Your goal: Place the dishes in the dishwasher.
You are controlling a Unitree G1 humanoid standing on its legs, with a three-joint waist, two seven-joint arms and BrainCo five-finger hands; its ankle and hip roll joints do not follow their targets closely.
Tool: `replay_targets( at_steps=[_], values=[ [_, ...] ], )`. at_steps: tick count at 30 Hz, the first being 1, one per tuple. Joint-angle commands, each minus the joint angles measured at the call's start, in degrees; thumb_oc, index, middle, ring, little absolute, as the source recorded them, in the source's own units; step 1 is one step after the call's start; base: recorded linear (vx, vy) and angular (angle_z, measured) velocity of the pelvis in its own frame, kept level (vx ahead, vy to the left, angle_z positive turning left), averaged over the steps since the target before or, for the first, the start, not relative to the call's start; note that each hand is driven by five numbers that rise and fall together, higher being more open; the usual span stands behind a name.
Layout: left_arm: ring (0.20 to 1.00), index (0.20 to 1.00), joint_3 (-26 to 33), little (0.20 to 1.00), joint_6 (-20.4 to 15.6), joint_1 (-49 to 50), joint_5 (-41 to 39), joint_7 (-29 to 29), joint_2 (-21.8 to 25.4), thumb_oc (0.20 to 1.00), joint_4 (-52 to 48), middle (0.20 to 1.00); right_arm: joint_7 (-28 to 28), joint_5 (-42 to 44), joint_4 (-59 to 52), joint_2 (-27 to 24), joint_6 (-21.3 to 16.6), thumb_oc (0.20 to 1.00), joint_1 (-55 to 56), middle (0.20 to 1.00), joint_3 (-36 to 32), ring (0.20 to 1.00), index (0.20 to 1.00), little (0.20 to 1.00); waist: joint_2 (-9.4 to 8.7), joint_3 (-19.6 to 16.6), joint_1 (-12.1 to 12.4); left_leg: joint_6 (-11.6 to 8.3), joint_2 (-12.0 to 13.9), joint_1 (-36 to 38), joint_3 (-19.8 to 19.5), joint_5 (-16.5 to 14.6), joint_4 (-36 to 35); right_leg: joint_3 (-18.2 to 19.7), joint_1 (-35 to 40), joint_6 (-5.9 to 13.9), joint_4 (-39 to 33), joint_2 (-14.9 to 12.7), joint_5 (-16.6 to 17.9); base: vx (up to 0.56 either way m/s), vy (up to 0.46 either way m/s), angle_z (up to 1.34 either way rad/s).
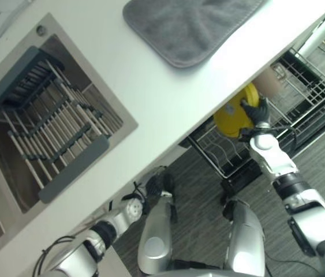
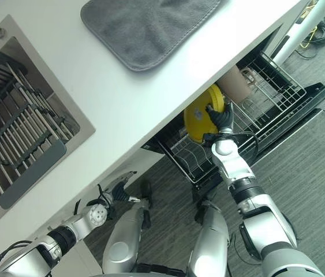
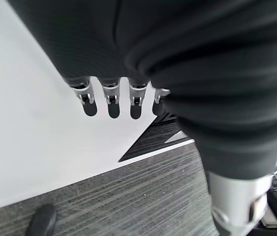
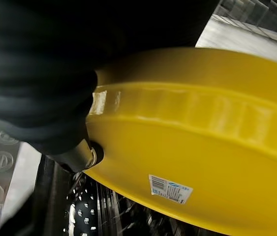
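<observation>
Sink [image 1: 124, 124] with a slatted drying rack [image 1: 52, 124] sits at the far left of the white surface [image 1: 168, 98], and a grey mat [image 1: 188, 26] lies further along it. Below the surface edge, the left robot hand [image 2: 118, 187] hangs low with relaxed, straight fingers and holds nothing, well apart from the dishwasher. To the right, the right robot hand [image 1: 256, 109] grasps the yellow plate [image 1: 234, 115] by its rim; the plate is held tilted, just above the wire rack [image 1: 306, 92] of the open dishwasher, beside a brownish cup [image 1: 268, 83]. I judge the plate's flat face must line up with the rack's slots, so the right arm is the one to lower it.
</observation>
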Motion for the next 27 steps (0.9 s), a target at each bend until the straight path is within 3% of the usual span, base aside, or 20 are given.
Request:
replay_targets(
  at_steps=[1,8,14,19,23,27],
  values=[
    [1.000,1.000,-1.7,1.000,-2.3,0.5,0.2,-0.3,0.9,1.000,-3.7,1.000,-4.2,-15.6,-4.8,-2.7,-5.4,0.200,-12.1,0.200,2.9,0.200,0.200,0.200,0.29,0.0,1.3,2.25,-2.4,-4.3,2.2,4.7,-0.2,1.8,2.6,1.20,6.4,1.9,-3.9,-0.05,-0.012,0.04],
    [1.000,1.000,-4.8,1.000,-5.9,1.5,5.2,1.6,2.6,1.000,-2.2,1.000,-7.4,-35.8,-3.6,-11.3,-2.9,0.200,-19.8,0.200,16.9,0.200,0.200,0.200,-0.79,0.0,2.7,2.16,-3.2,-5.1,1.0,2.6,1.5,1.7,2.5,2.81,7.3,0.8,-5.2,0.00,-0.033,0.04],
    [1.000,1.000,-7.3,1.000,-7.5,0.3,5.3,3.1,5.8,1.000,-2.3,1.000,-7.1,-40.8,-0.4,-15.5,-3.6,0.200,-25.9,0.200,30.3,0.200,0.200,0.200,-1.26,0.0,3.9,2.55,-3.3,-6.8,0.4,2.0,2.6,1.1,1.7,3.54,7.2,0.6,-5.0,-0.04,-0.035,0.03],
    [1.000,1.000,-9.1,1.000,-7.4,-1.2,4.9,2.8,6.9,1.000,-2.8,1.000,-9.7,-48.1,4.4,-14.7,-6.9,0.200,-29.8,0.200,38.1,0.200,0.200,0.200,-1.20,0.0,5.4,3.07,-3.6,-8.2,-0.3,1.6,3.5,0.2,1.2,3.81,7.6,0.1,-4.9,-0.03,-0.040,0.03],
    [1.000,1.000,-10.4,1.000,-7.6,-2.3,5.2,3.0,6.9,1.000,-2.5,1.000,-11.6,-48.9,6.9,-12.3,-6.7,0.200,-31.6,0.200,41.2,0.200,0.200,0.200,-0.91,0.0,6.3,3.36,-4.0,-8.9,-0.7,1.4,3.8,-0.4,0.7,4.07,7.8,-0.2,-4.8,-0.03,-0.031,0.08],
    [1.000,1.000,-12.0,1.000,-8.0,-3.3,5.9,4.1,5.8,1.000,-1.3,1.000,-17.6,-51.6,14.0,-8.0,-6.5,0.200,-31.5,0.200,43.2,0.200,0.200,0.200,-0.16,0.0,7.5,3.65,-4.5,-9.9,-1.1,1.2,4.1,-1.0,0.2,4.14,8.0,-0.6,-4.7,-0.02,-0.009,0.07]
  ],
)
